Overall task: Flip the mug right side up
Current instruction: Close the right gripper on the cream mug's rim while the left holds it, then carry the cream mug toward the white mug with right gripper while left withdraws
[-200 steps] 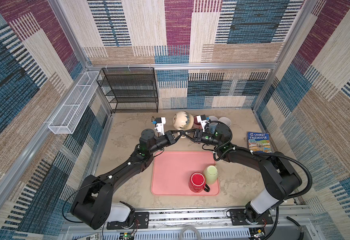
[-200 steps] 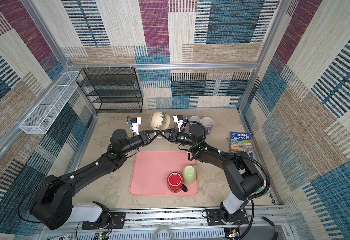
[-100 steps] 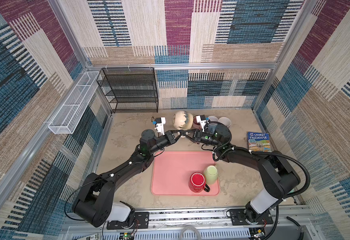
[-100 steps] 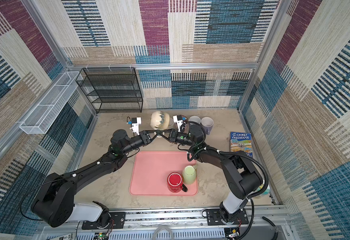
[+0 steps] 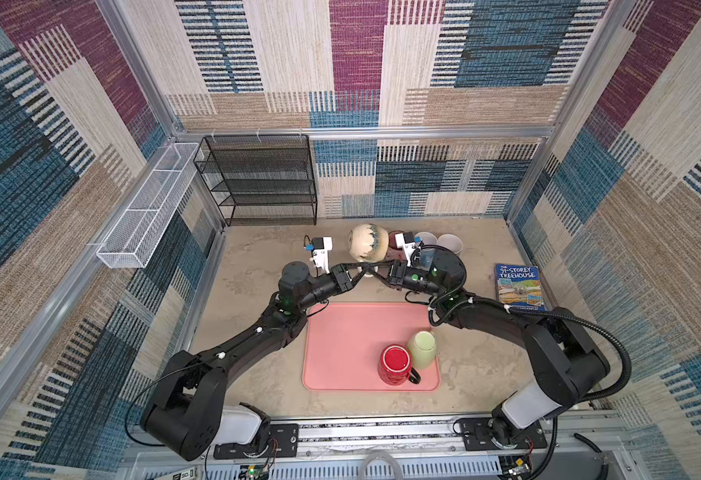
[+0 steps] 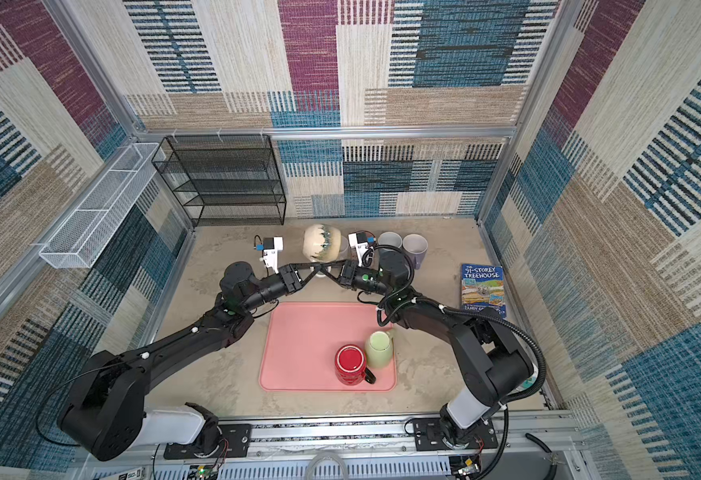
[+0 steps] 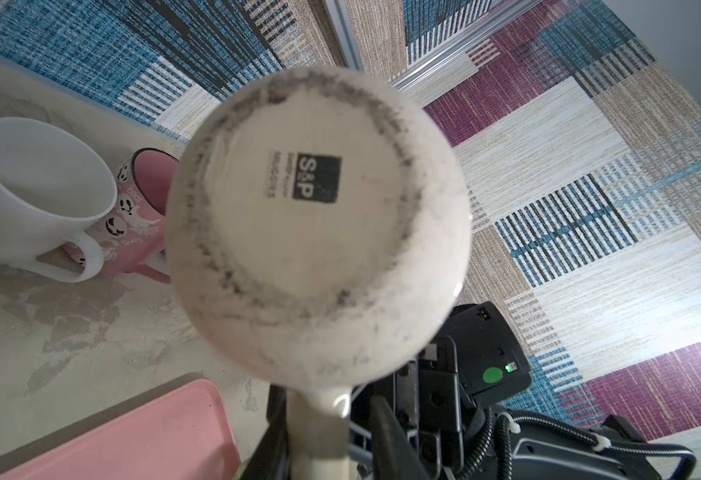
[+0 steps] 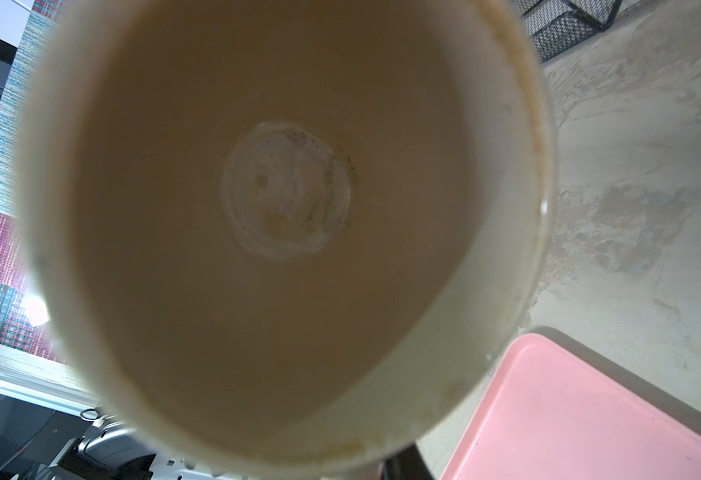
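Top views, mug (image 5: 367,248): aloft on its side, just beyond the tray (image 5: 340,332).
Top views, tools: left tool (image 5: 357,272) and right tool (image 5: 376,270) meeting at mug handle; clamped or loose, cannot tell.
Left wrist, mug (image 7: 319,224): base facing camera.
Right wrist, mug (image 8: 286,208): open mouth filling view.

Behind the pink tray (image 5: 340,345), the mug (image 5: 368,243) is cream with a dripped blue-green glaze band, and its base bears a black square stamp. On the tray are a red mug (image 5: 396,365) and a pale green mug (image 5: 422,348). Right of the tray, the book (image 5: 519,286) is blue; the surface (image 5: 257,257) is mottled beige.
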Motion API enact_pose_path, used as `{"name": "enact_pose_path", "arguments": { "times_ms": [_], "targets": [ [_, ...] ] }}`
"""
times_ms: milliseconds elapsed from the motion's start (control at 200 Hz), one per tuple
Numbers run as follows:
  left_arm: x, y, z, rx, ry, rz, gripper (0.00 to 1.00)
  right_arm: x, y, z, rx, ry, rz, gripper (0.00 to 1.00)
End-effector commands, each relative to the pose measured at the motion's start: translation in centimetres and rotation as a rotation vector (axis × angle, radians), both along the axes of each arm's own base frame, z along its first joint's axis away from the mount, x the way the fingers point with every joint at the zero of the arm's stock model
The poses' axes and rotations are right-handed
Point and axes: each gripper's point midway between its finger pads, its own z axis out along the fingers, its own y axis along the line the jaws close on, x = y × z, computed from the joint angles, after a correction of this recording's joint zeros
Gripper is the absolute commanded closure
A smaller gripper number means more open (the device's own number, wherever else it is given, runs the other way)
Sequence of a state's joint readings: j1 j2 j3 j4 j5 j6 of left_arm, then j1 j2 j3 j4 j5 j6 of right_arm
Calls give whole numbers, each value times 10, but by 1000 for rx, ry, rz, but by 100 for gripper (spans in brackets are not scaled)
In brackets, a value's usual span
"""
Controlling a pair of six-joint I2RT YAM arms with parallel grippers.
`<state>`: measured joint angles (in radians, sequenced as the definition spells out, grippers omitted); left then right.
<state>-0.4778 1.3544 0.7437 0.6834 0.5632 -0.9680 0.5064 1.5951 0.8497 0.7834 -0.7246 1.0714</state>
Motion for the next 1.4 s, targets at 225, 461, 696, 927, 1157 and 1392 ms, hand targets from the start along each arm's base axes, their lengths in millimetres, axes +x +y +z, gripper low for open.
{"name": "enact_pose_path", "arguments": {
  "times_ms": [225,461,696,927,1157,1392],
  "targets": [
    [-12,18,5,124,-92,67,48,7,-7,-1,-82,-64,-71,100],
    [-33,33,1,219,-94,76,29,22,-17,-22,-313,-73,-153,100],
    [-54,60,-3,344,-65,140,24,28,-12,-41,-520,-102,-175,100],
    [-79,92,8,430,-75,221,22,38,2,-53,-668,-133,-211,100],
    [-101,121,-2,572,-31,271,23,52,19,-64,-737,-151,-224,100],
    [-122,143,-9,663,-46,292,23,70,35,-80,-813,-163,-230,100]
  ]
}}
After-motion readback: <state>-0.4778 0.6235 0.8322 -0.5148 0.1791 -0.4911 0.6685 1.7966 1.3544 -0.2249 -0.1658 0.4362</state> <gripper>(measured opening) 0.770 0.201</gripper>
